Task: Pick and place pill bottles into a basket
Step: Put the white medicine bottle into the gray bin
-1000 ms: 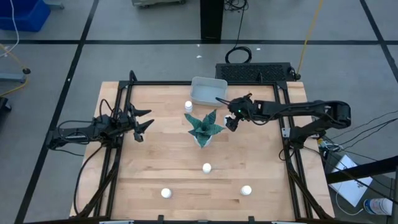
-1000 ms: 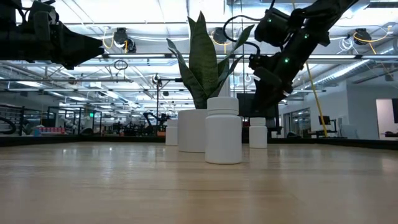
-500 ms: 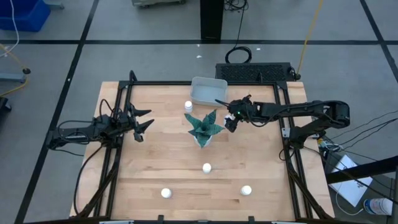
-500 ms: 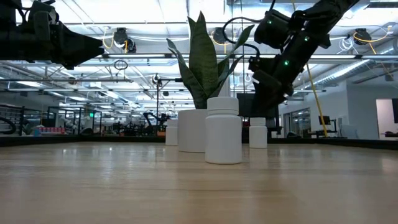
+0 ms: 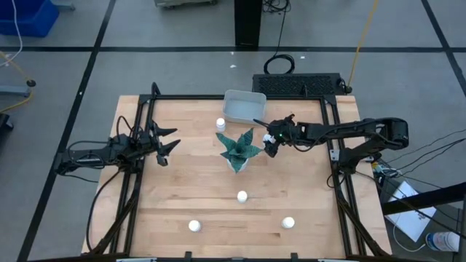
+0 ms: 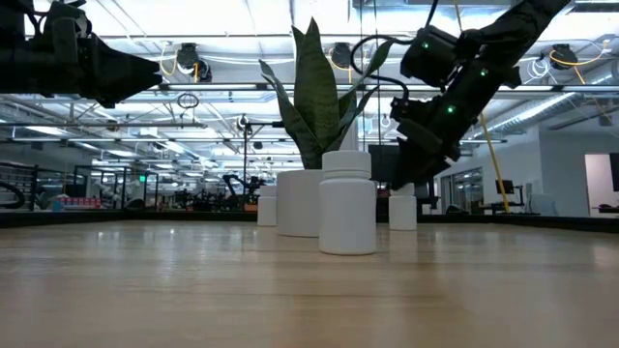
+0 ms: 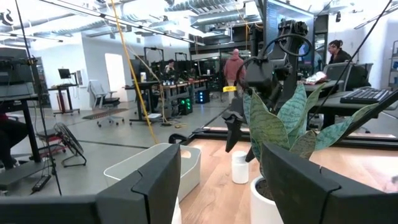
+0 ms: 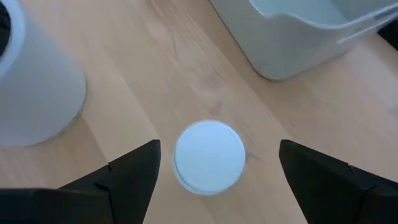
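reaching for a bottle [image 8: 209, 163], not yet gripped: white cap seen from above, centred between the two spread fingers of the right hand [image 8: 217, 180], standing on the desk [image 8: 155, 74] just beside the basket [image 8: 311, 31] and near the white plant pot [image 8: 37, 93]. judged as the approach step of a pick. next calls for dropping straight down until the fingers straddle the body below the cap, closing, lifting clear of the basket wall, then a short carry over the rim and a release. risk of brushing the plant leaves or the pot on the way down.

from above: right hand [image 5: 271, 138] hovering beside the plant [image 5: 239, 149], partly hiding that bottle; another bottle [image 5: 220, 124] standing just beside the basket [image 5: 244, 106]; three more [image 5: 242, 195] [image 5: 194, 225] [image 5: 288, 223] standing well apart toward the near edge. nothing visible in the basket so far. left hand [image 5: 166, 142] parked over the left side of the desk, fingers spread wide, holding nothing.

only the right wrist view shows the target bottle's alignment between the fingers. only the high view gives the count and the spread. low view shows the right hand [image 6: 411, 164] held above the desk top, which the top-down picture cannot tell. left wrist view shows people in the room behind.
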